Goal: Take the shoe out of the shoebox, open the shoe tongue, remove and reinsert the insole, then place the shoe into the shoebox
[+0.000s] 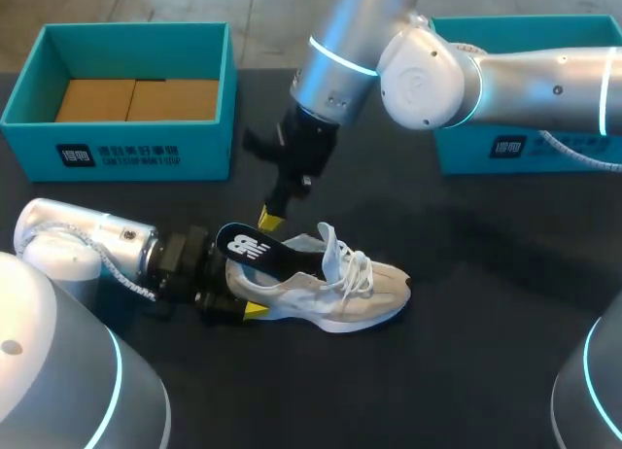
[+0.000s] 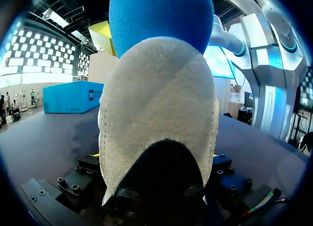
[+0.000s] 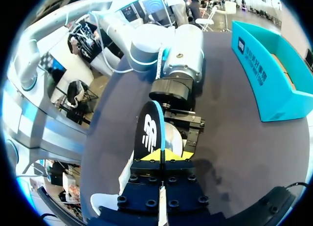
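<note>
Heel of the shoe (image 2: 156, 113), cream suede with a black patch low down, fills the left wrist view and sits straight between the left pincer's fingers. We cannot see those fingertips there. In the head view, one yellow tip of the left pincer (image 1: 241, 292) shows against the near side of the heel, so it seems clamped on the heel from both sides.

Shoe stands on its sole on the table (image 1: 486, 352), toe pointing away from the left pincer. White laces are loose and the tongue is lifted.

Insole (image 1: 267, 253), black on top and blue underneath, sticks out of the shoe opening. Its front end is tucked under the tongue and its heel end is raised above the collar, tilted.

Right pincer (image 3: 161, 155) comes down from above the heel. Its yellow tips are almost together and pinch the insole's edge from two sides.

One teal shoebox (image 1: 117, 143) lies beyond the left pincer, well apart. A second teal box (image 1: 525, 148) sits behind the right arm.
</note>
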Robot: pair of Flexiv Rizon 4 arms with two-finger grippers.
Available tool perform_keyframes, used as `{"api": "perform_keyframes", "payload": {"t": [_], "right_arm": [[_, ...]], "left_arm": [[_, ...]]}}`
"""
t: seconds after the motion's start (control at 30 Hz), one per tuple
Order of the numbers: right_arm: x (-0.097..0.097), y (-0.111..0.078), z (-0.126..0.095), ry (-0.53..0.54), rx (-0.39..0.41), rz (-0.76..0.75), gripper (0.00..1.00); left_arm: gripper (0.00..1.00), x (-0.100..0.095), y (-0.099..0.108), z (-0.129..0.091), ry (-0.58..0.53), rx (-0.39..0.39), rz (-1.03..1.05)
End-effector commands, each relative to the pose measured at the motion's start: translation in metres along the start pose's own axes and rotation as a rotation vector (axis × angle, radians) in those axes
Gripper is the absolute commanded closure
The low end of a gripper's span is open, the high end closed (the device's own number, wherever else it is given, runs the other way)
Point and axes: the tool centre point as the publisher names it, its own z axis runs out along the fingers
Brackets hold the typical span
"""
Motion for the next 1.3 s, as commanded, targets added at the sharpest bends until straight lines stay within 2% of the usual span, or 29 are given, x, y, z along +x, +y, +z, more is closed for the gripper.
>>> {"api": "perform_keyframes", "payload": {"t": [0.03, 0.43, 0.73, 0.77, 0.8, 0.87, 0.97, 1.3], "right_arm": [[0.005, 0.004, -0.013, -0.02, 0.027, 0.001, 1.0], [0.015, 0.007, -0.056, -0.087, 0.074, 0.0, 1.0], [0.017, 0.013, -0.073, -0.093, 0.079, -0.025, 1.0], [0.017, 0.014, -0.073, -0.091, 0.082, -0.027, 0.95], [0.017, 0.015, -0.073, -0.089, 0.085, -0.028, 0.78], [0.017, 0.017, -0.073, -0.085, 0.084, -0.032, 0.56], [0.016, 0.018, -0.07, -0.078, 0.081, -0.038, 0.44], [0.001, 0.01, -0.038, 0.017, 0.004, -0.055, 0.5]], "left_arm": [[1.0, -0.001, 0.004, 0.0, -0.001, 0.0, 0.0], [1.0, -0.001, 0.004, 0.0, -0.001, 0.0, 0.0], [1.0, -0.001, 0.004, 0.0, -0.001, 0.0, 0.0], [1.0, -0.001, 0.004, 0.0, -0.001, 0.0, 0.0], [1.0, -0.001, 0.004, 0.0, -0.001, 0.0, 0.0], [1.0, -0.001, 0.004, 0.0, -0.001, 0.0, 0.0], [1.0, -0.001, 0.004, 0.0, -0.001, 0.0, 0.0], [1.0, -0.001, 0.004, 0.0, -0.001, 0.0, 0.0]]}}
